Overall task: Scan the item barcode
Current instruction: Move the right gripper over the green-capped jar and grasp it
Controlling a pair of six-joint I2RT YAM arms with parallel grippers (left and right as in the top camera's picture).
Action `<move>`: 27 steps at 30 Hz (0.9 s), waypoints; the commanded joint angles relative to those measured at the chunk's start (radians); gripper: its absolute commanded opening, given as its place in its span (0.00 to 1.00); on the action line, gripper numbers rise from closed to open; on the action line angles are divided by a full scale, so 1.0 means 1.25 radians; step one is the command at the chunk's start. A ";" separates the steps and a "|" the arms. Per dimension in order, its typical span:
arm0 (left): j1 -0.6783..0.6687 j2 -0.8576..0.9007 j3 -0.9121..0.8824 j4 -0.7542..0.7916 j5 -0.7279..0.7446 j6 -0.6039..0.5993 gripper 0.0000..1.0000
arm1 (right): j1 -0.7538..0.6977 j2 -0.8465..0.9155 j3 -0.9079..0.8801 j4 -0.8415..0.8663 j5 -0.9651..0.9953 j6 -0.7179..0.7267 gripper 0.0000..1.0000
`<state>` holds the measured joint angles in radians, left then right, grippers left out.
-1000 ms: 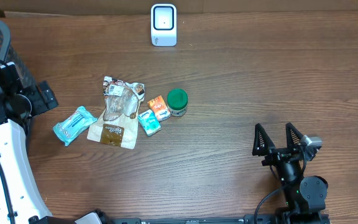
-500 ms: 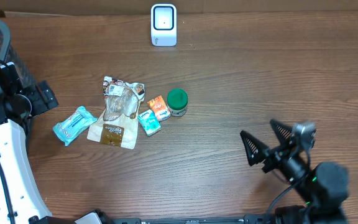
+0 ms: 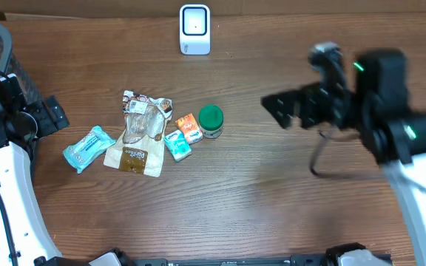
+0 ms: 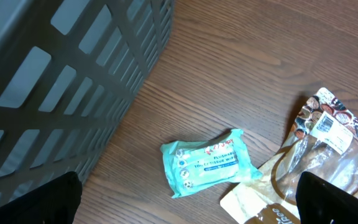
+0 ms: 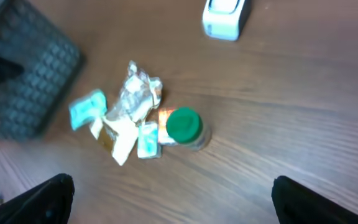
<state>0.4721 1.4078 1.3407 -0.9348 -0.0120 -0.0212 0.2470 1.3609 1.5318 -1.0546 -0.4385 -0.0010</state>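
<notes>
**Nothing grabbed yet, both grippers empty**

So the right gripper (image 3: 274, 111) hangs with jaws spread wide, holding nothing, off to the right of the small green-lidded jar (image 3: 211, 122). The jar sits in the pile left of centre, next to an orange packet (image 3: 188, 127), a crinkly clear-and-brown bag (image 3: 140, 133) and a teal wipes pack (image 4: 207, 163). The left gripper (image 3: 55, 114) is spread too, over by the grey plastic basket (image 4: 55, 81).

I'd grip the jar low on its sides, then turn its label toward the white boxy scanner (image 3: 195, 29) at the far edge. Can't spot a barcode on the jar. The right wrist view is blurry.
</notes>
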 commanded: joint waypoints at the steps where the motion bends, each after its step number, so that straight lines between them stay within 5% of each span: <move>1: 0.009 -0.010 0.003 0.004 -0.011 -0.007 1.00 | 0.079 0.117 0.078 -0.017 0.089 -0.048 1.00; 13: 0.009 -0.010 0.003 0.004 -0.011 -0.007 1.00 | 0.172 0.342 0.085 0.154 0.053 -0.044 1.00; 27: 0.009 -0.010 0.003 0.004 -0.011 -0.007 1.00 | 0.352 0.473 0.084 0.179 0.414 -0.137 1.00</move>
<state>0.4721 1.4078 1.3407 -0.9348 -0.0120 -0.0235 0.6609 1.9099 1.6104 -0.8398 -0.0494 -0.1204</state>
